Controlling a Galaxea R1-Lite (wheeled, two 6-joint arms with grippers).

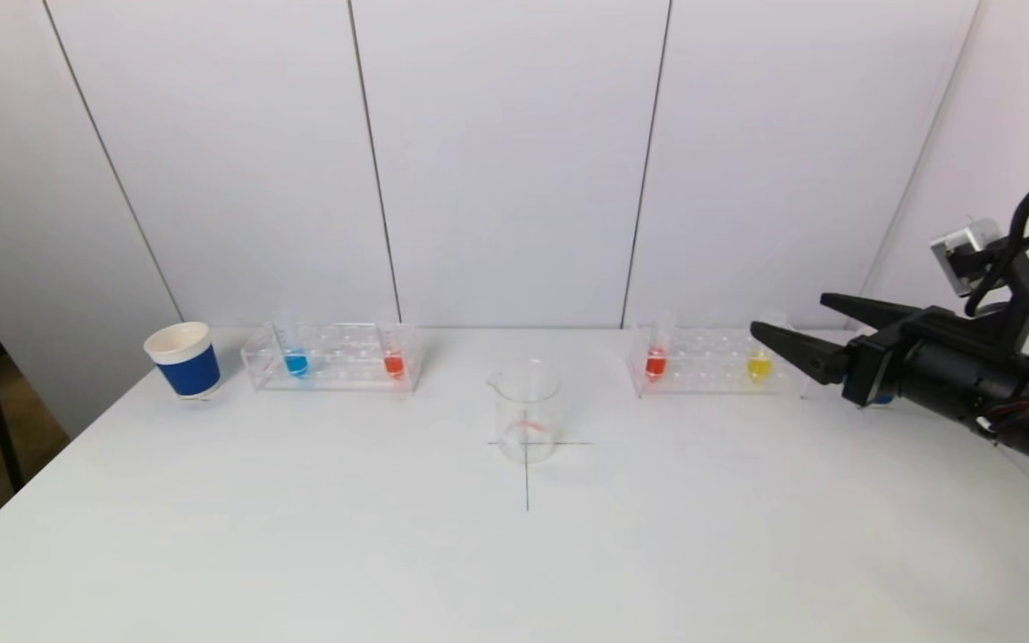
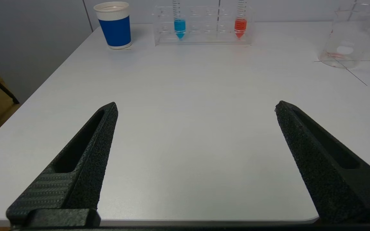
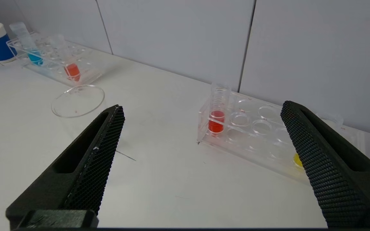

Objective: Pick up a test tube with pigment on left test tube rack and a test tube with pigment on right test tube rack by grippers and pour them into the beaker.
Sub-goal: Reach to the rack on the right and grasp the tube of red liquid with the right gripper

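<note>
Reaching in from the right, our right gripper hovers by the right rack, jaws spread wide, empty; our left gripper waits well above the near left table, jaws spread too. The beaker stands centre, the left rack far left. We could clip the yellow tube or shove the light rack. Clear tube walls are hard to make out.
</note>
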